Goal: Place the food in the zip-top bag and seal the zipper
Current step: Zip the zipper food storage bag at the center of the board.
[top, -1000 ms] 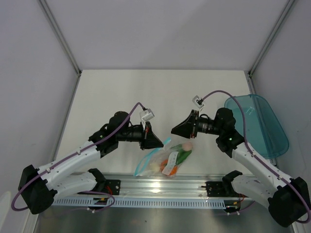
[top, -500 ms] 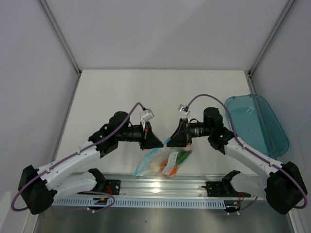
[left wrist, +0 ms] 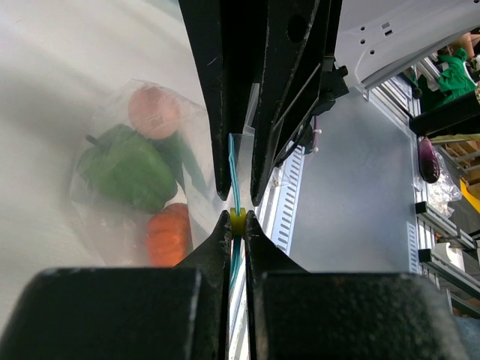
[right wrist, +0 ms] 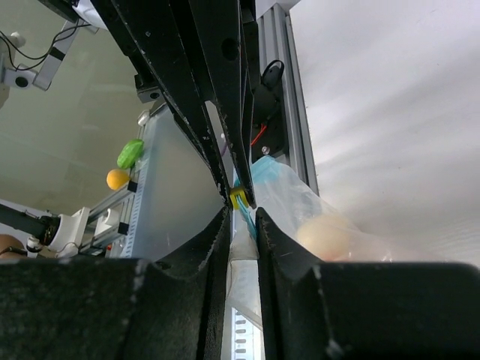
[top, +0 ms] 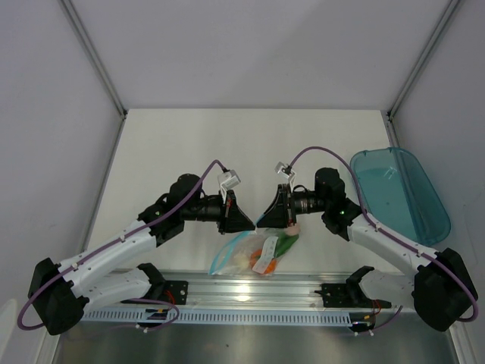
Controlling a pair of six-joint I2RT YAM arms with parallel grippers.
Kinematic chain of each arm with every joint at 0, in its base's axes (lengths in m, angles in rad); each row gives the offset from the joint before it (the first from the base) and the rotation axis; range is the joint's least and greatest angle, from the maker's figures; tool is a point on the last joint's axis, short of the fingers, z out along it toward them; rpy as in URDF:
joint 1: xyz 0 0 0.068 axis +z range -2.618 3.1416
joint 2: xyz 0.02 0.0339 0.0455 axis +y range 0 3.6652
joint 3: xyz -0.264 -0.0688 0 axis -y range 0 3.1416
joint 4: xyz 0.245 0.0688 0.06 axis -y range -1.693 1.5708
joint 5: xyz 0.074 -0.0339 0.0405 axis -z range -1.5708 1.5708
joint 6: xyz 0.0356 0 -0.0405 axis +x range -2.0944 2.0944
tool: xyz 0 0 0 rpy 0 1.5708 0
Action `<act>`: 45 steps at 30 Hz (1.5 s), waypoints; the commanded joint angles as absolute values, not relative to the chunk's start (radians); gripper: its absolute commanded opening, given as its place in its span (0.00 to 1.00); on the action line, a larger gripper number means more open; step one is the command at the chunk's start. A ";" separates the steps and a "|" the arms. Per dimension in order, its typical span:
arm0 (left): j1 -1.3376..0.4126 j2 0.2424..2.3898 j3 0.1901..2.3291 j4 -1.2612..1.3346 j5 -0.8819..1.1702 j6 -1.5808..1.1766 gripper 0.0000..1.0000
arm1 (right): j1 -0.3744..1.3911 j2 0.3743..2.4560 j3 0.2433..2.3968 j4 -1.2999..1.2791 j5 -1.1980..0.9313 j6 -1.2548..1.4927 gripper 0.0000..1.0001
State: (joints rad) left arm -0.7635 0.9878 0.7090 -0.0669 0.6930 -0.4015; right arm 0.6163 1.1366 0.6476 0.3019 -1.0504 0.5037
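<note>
Your left gripper (left wrist: 237,219) is clamped shut on the zipper (left wrist: 233,169). Your right gripper (right wrist: 241,212) straddles the same strip with its jaws a sliver apart; you cannot tell whether it pinches. The zip-top bag (top: 254,254), with the food (left wrist: 126,169) inside, sits at 6 o'clock from both grippers, near the table's (top: 189,144) front edge.
</note>
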 commanded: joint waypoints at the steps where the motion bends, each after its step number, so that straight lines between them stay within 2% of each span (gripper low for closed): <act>1: -0.762 0.974 0.706 -0.028 0.721 -0.399 0.01 | 0.620 1.124 0.687 0.360 -1.032 0.502 0.22; 4: -0.762 0.976 0.704 -0.023 0.723 -0.400 0.01 | 0.620 1.131 0.684 0.376 -1.034 0.514 0.18; 7: -0.762 0.977 0.703 -0.021 0.726 -0.403 0.01 | 0.621 1.135 0.680 0.382 -1.023 0.522 0.00; 10: -0.761 0.977 0.703 -0.021 0.724 -0.402 0.01 | 0.627 1.132 0.680 0.376 -1.019 0.520 0.00; 16: -0.756 0.968 0.700 -0.035 0.721 -0.402 0.01 | 0.620 1.080 0.696 0.224 -0.848 0.422 0.00; 21: -0.753 0.962 0.695 -0.054 0.715 -0.399 0.00 | 0.555 1.037 0.672 0.239 -0.778 0.449 0.00; 33: -0.752 0.914 0.692 -0.132 0.696 -0.390 0.01 | 0.333 0.940 0.650 0.229 -0.899 0.477 0.00; 45: -0.752 0.813 0.666 -0.265 0.608 -0.391 0.01 | 0.284 0.923 0.624 0.227 -0.904 0.495 0.00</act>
